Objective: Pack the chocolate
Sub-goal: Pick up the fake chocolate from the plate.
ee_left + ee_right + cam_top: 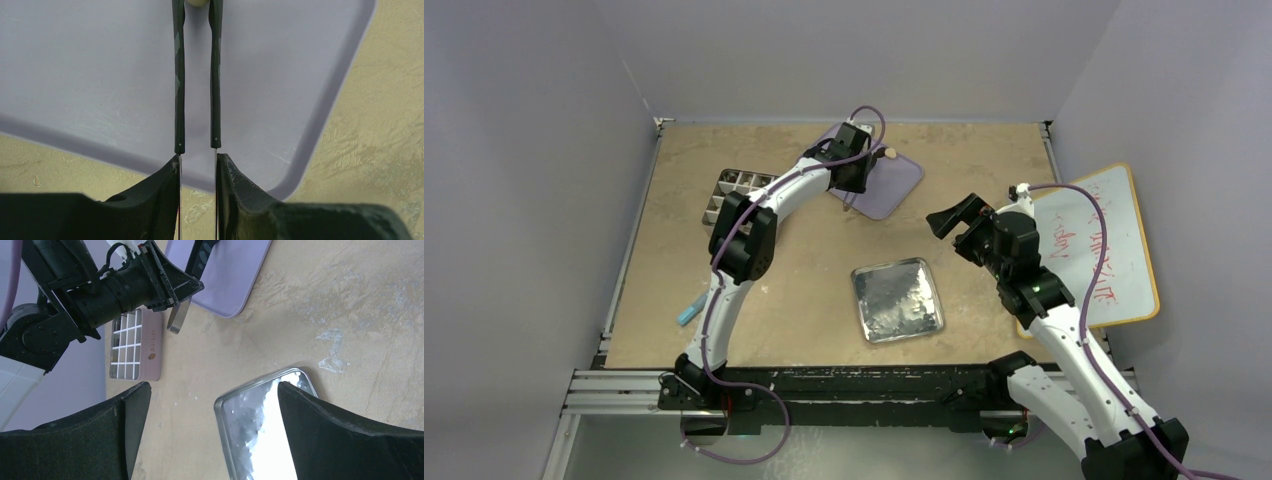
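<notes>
One cream-white chocolate lies on the purple tray, at the top edge of the left wrist view; the same chocolate shows in the top view. My left gripper is shut on black tweezers. Their two arms stand slightly apart, with the tips on either side of the chocolate. From above, the left gripper hangs over the tray's left part. My right gripper stands open and holds nothing, above the table beside the metal lid.
A divided box with small compartments stands left of the tray. The shiny metal lid lies mid-table. A whiteboard with red writing lies at the right edge. Near the left arm is a small blue object.
</notes>
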